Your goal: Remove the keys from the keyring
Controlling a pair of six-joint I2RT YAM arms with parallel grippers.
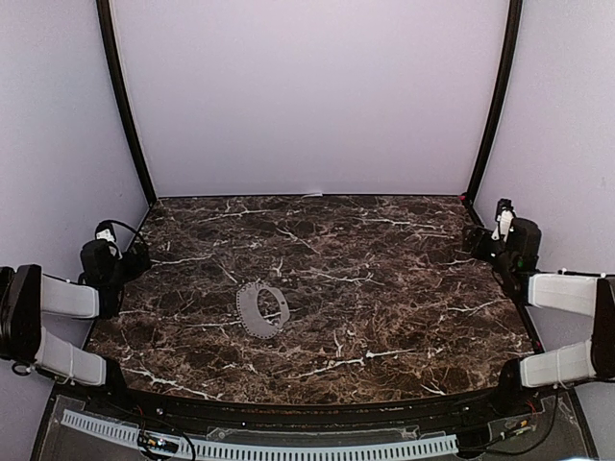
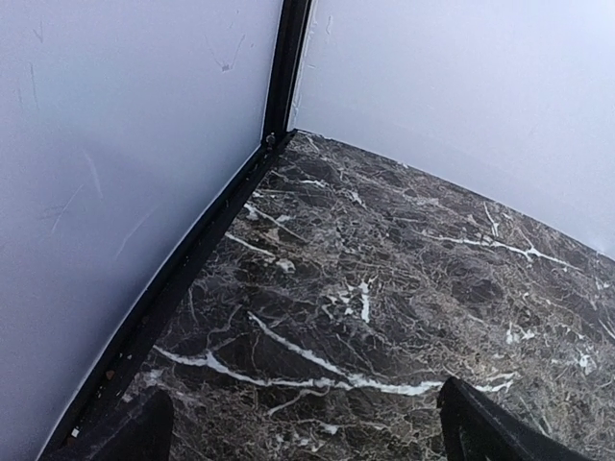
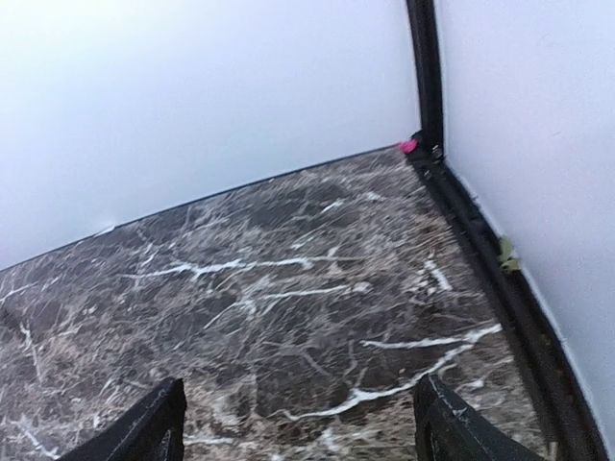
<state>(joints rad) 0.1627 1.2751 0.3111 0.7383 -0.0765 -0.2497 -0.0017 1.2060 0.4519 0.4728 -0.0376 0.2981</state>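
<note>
On the marble table (image 1: 404, 298), a flat grey keyring (image 1: 260, 308)

Overhead, the keyring (image 1: 261, 309) is too small for me to pick out separate keys. My wrist views crop the left fingers (image 2: 495, 432) and right fingers (image 3: 452, 432) at the bottom edge.

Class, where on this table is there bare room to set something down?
Bare marble runs from the keyring to the back wall and rightwards to the right gripper. Only the keyring's spot, left of centre, is taken.
</note>
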